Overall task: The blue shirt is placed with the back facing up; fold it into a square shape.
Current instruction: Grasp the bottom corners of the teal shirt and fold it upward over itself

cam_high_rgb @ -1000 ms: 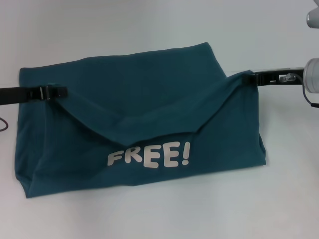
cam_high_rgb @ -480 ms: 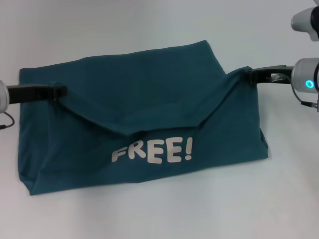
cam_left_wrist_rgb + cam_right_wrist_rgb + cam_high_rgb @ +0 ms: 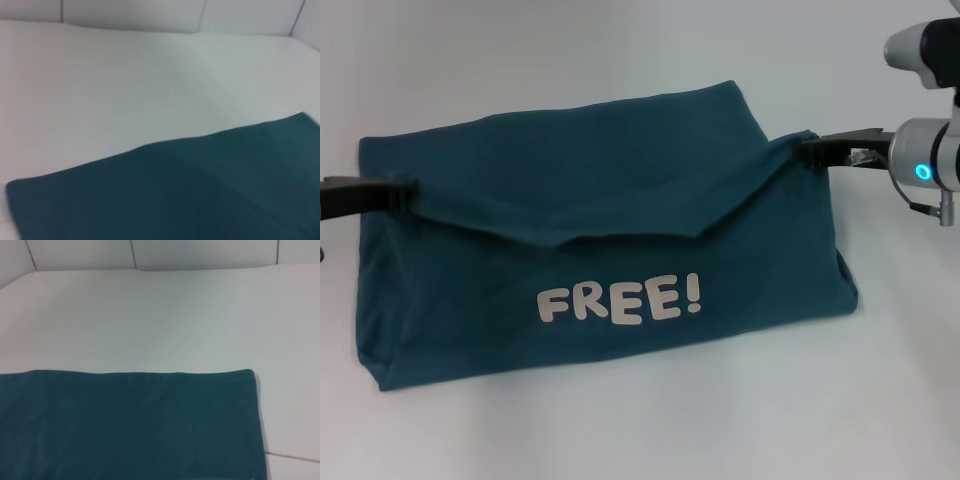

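Dark teal cotton T-shirt [image 3: 600, 230] on white table [image 3: 620, 430], "FREE!" lettering [image 3: 620, 301] showing; left gripper [image 3: 408, 191] and right gripper [image 3: 807, 150] each pinching folded edge at opp. sides.

A plain white table [image 3: 620, 60] filled the whole head view under soft, even light. Beyond its far edge in the wrist views stood a pale wall [image 3: 200, 252] crossed by thin dark seams.

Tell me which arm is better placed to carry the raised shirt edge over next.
Neither alone. The left gripper pinches the blue shirt fold at its left end, and the right gripper pinches the right end. The edge sags between them, so both should probably move together.
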